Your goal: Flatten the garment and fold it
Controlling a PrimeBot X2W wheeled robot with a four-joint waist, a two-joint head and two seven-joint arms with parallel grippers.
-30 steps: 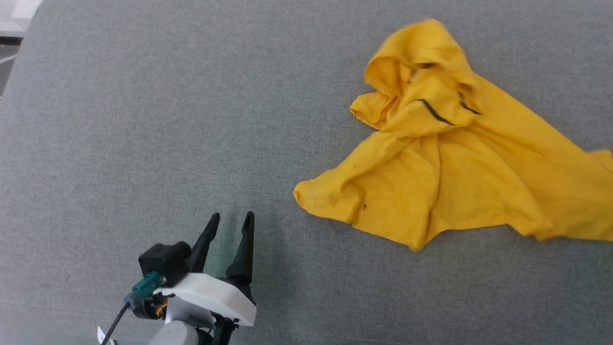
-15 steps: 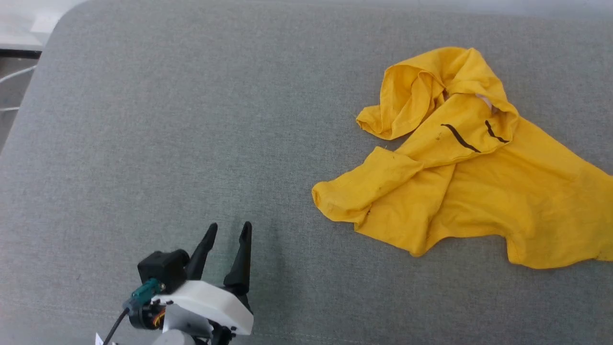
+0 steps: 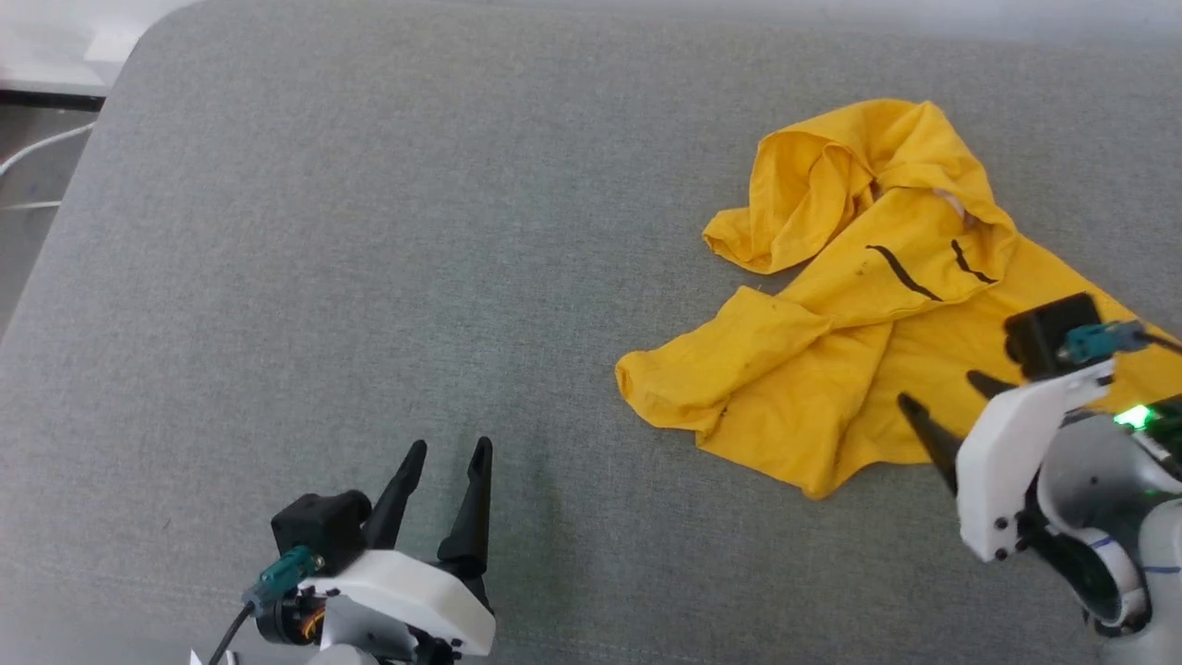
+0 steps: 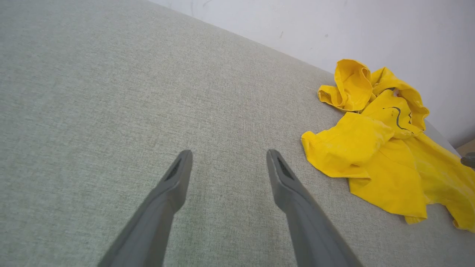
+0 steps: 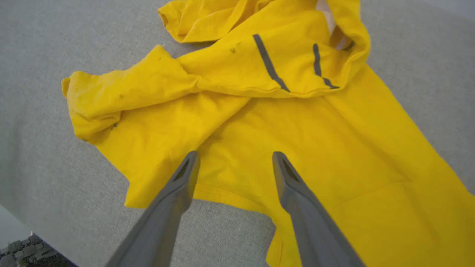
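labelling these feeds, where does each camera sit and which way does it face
Head view: on the head, facing down at the garment on the grey surface; left gripper and right gripper show.
Left wrist view: left wrist, facing along its open gripper across the surface, garment at right.
Right wrist view: right wrist, facing along its open gripper onto the garment.
All three share the garment.

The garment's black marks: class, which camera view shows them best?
The right wrist view: the black marks lie close and large on the garment, as two distinct strokes. The head view shows both smaller, from above; the left wrist view shows them faint and far off.
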